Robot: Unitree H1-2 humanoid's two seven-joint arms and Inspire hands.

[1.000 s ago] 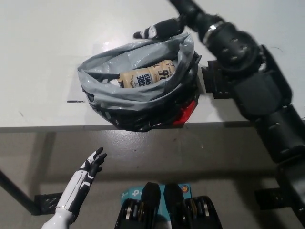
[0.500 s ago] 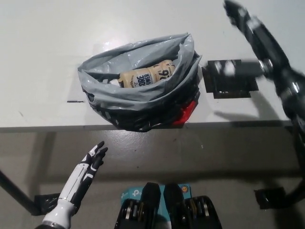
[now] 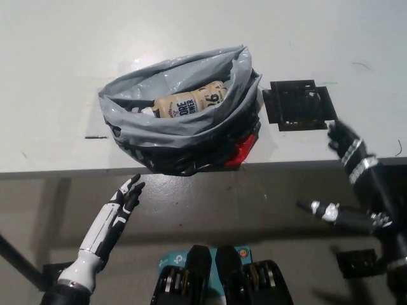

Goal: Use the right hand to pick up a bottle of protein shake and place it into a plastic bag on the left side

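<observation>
Bottle in bag; both hands clear of the table.

The protein shake bottle (image 3: pixel 189 103) lies on its side inside the grey plastic bag (image 3: pixel 178 130), centre frame at the table (image 3: pixel 57 63) edge, so placement looks done. The black right hand (image 3: pixel 345 145) hangs empty at right, fingers spread, beside a black plate (image 3: pixel 299 105). The white left hand (image 3: pixel 125 200) rests lower left, fingers straight, holding nothing.
</observation>
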